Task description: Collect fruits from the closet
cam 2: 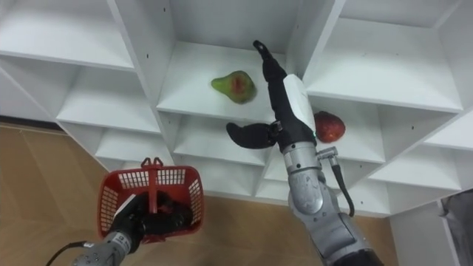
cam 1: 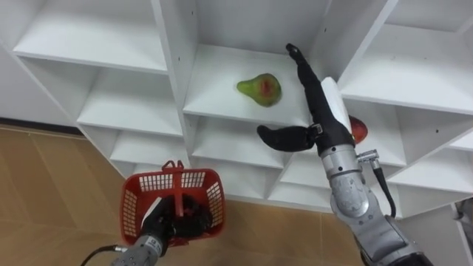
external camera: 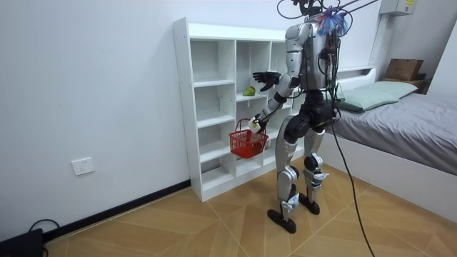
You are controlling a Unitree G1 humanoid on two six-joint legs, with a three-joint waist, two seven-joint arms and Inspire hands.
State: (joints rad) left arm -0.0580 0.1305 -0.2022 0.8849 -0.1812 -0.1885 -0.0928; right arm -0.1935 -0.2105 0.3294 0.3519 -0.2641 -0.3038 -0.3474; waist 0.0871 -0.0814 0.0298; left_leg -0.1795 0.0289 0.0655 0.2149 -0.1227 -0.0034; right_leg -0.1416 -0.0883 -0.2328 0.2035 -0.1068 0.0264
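A green pear with a red blush [cam 1: 260, 89] [cam 2: 234, 86] [external camera: 248, 91] lies on a middle shelf of the white closet [cam 1: 222, 111]. My right hand [cam 1: 314, 103] [cam 2: 281, 96] is open, fingers straight, reaching into that shelf just right of the pear, thumb spread below the shelf edge, apart from the fruit. A red fruit [cam 2: 329, 127] [cam 1: 358, 130] lies in the compartment to the right, partly behind my wrist. My left hand [cam 1: 159, 225] [cam 2: 133, 222] is shut on the handle of a red plastic basket [cam 1: 140, 199] [cam 2: 118, 196] [external camera: 247, 141], held low before the closet.
The white closet [external camera: 214, 100] has several open compartments against the wall. A wooden floor [cam 1: 44, 185] lies below. In the room view I stand facing the closet, with a bed [external camera: 407, 128] behind me at the room view's right.
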